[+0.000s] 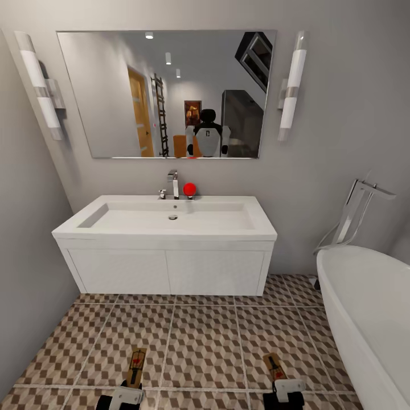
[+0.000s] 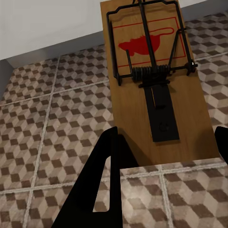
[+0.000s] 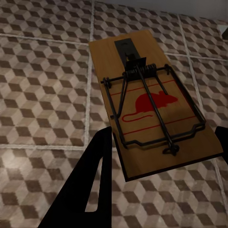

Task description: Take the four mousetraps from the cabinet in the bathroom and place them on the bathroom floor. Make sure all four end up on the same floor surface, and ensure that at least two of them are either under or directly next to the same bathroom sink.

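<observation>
Mousetraps — one [image 2: 154,80] in left end effector [image 2: 164,156], other [image 3: 152,111] in right [image 3: 161,156]

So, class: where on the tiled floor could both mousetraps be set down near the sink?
Bare bathroom floor runs between the sink cabinet and the two held mousetraps. It narrows beside the bathtub.
</observation>
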Robot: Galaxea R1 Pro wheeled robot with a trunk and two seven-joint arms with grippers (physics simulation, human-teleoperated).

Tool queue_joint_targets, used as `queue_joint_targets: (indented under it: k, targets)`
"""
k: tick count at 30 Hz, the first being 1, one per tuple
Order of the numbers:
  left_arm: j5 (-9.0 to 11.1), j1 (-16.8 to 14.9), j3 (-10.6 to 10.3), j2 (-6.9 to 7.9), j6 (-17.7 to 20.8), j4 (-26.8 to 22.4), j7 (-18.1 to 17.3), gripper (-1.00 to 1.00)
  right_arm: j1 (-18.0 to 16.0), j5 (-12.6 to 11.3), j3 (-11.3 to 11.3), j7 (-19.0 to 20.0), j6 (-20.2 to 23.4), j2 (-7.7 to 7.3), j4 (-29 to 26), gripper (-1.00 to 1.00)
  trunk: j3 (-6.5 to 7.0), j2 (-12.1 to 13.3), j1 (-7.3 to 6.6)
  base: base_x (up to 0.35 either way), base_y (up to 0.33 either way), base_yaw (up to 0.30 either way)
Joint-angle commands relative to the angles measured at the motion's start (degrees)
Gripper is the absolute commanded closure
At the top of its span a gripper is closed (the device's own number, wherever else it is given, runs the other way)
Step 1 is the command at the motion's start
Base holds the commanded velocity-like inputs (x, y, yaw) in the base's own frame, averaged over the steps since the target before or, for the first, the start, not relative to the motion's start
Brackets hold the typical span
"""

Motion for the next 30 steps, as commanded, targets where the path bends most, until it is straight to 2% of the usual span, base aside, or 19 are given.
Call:
queue_joint_targets:
  k: [1,30]
  targets:
    - [0.2,-0.1,-0.5,-0.07,-0.2,0.2,0.3,1.0,0.0,0.5,0.2,-0.4,0.0,0.07,0.1,1.0,-0.06,0.0,0.0,0.0,0.0,0.0]
    - [0.2,-0.1,-0.5,-0.07,-0.2,0.2,0.3,1.0,0.0,0.4,0.2,-0.5,0.0,-0.01,0.1,1.0,-0.06,0.0,0.0,0.0,0.0,0.0]
